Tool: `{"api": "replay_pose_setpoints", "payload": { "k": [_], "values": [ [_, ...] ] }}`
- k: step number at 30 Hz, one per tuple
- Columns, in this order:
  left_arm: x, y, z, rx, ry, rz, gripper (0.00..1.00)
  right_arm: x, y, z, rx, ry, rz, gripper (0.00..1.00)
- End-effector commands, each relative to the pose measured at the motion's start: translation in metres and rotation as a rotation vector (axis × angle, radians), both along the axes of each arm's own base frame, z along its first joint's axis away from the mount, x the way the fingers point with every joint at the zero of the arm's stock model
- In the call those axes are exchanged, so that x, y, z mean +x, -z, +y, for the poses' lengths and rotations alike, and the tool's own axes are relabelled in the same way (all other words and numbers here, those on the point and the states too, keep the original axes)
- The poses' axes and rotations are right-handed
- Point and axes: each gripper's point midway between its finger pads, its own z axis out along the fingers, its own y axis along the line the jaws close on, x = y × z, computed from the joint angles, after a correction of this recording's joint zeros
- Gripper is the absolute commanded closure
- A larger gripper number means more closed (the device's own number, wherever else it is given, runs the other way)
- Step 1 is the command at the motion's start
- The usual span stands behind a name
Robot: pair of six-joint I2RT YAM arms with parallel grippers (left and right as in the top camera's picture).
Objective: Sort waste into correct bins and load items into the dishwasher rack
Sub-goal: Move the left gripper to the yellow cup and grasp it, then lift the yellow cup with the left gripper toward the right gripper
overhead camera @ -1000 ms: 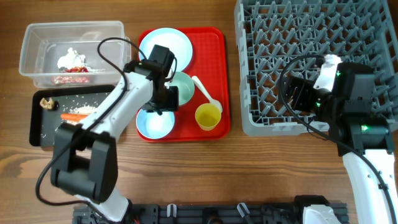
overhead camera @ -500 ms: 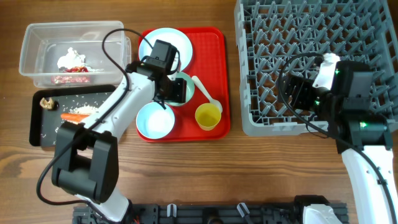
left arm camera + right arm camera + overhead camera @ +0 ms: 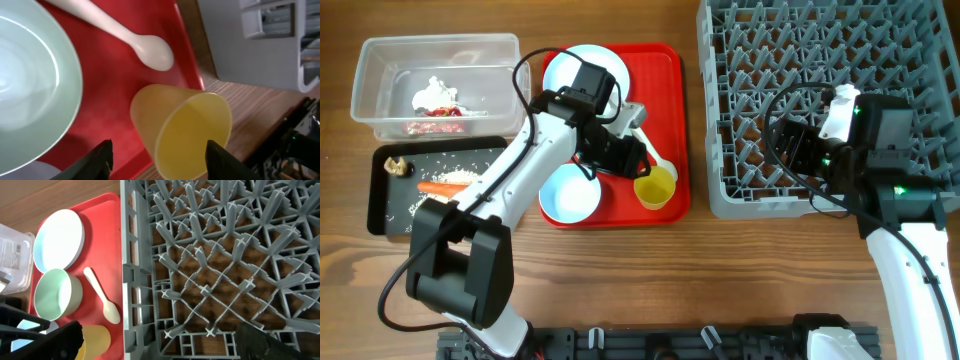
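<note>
With the wrapper (image 3: 435, 128) and tissue (image 3: 432, 93) lying in the clear tub (image 3: 380, 50) at the upper left of the overhead view, and the carrot (image 3: 440, 186) and rice (image 3: 458, 172) in the black tray (image 3: 380, 215) below it, the sorting is judged done. Loading of the rack (image 3: 820, 60) is taken as the step in hand. The yellow cup (image 3: 185, 130) stands at the lower right of the red tray (image 3: 665, 70), just beside the spoon (image 3: 650, 145). The left hand (image 3: 159, 160) is held low with fingers spread just short of the cup; contact cannot be made out, though none appears. The right hand (image 3: 798, 150) is held spread and empty over the rack's lower left. Next, the fingers would need to be closed on the cup's wall, and the cup lifted clear of the tray's rim and carried right to the rack.
</note>
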Motion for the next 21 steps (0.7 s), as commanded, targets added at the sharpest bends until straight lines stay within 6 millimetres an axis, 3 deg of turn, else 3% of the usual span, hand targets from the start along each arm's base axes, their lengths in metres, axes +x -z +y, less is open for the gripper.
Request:
{"api": "replay_pose_setpoints", "payload": {
  "k": [1, 7, 11, 13, 16, 17, 21],
  "values": [
    [-0.004, -0.003, -0.008, 0.002, 0.056, -0.020, 0.41, 0.003, -0.007, 0.005, 0.021, -0.012, -0.013, 0.00],
    [-0.018, 0.022, -0.018, 0.051, 0.100, 0.045, 0.48, 0.002, -0.006, 0.005, 0.021, -0.012, -0.007, 0.00],
    [-0.020, 0.034, -0.018, 0.119, 0.097, 0.047, 0.60, 0.001, -0.005, 0.005, 0.020, -0.012, -0.003, 0.00],
    [-0.019, 0.035, -0.017, 0.132, 0.089, 0.043, 0.68, 0.001, -0.005, 0.005, 0.020, -0.012, -0.004, 0.00],
    [-0.017, 0.035, -0.014, 0.132, 0.082, 0.043, 0.92, 0.002, -0.006, 0.005, 0.020, -0.012, -0.006, 0.00],
    [-0.016, 0.035, -0.013, 0.131, 0.078, 0.043, 0.96, 0.002, -0.006, 0.005, 0.021, -0.012, -0.006, 0.00],
    [-0.006, 0.028, -0.006, 0.124, 0.005, 0.048, 0.96, 0.002, -0.006, 0.005, 0.021, -0.013, -0.006, 0.00]
  ]
}}
